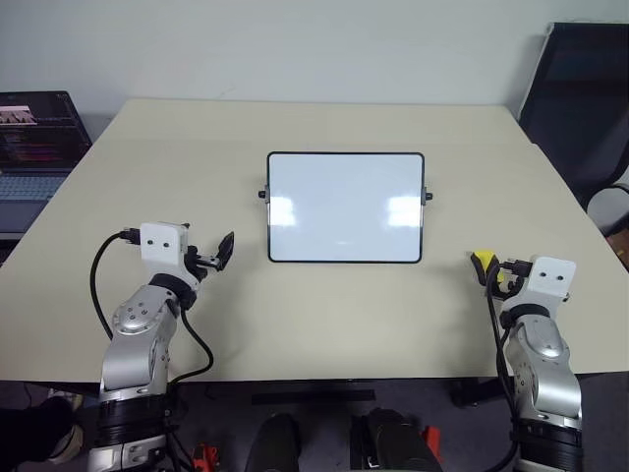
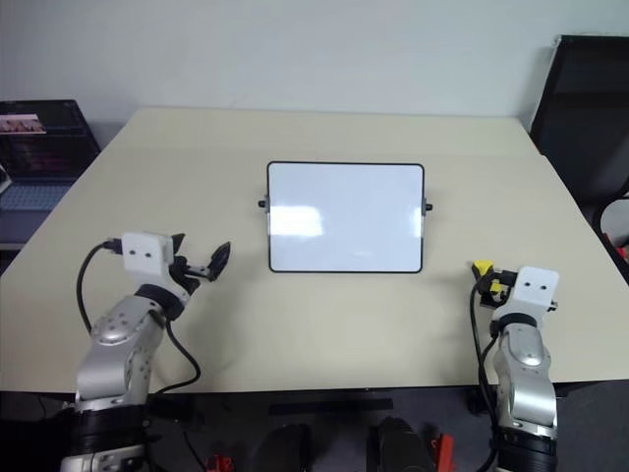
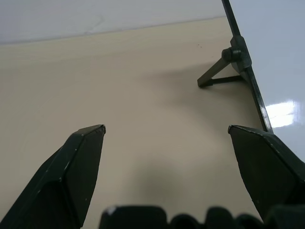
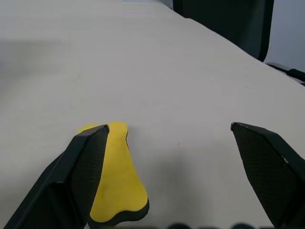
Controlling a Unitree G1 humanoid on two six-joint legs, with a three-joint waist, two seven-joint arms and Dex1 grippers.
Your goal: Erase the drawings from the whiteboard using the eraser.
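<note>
Yellow eraser (image 4: 116, 179) beside open right gripper (image 4: 167, 167)

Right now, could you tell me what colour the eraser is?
Bright yellow eraser with a darker underside, best in the right wrist view.

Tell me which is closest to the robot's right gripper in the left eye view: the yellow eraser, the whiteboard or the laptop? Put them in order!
From the right gripper:
1. The eraser, lying on the table right at its fingers.
2. The whiteboard, at the middle of the table, off to the gripper's left.
3. The laptop, beyond the table's far left edge.
</note>
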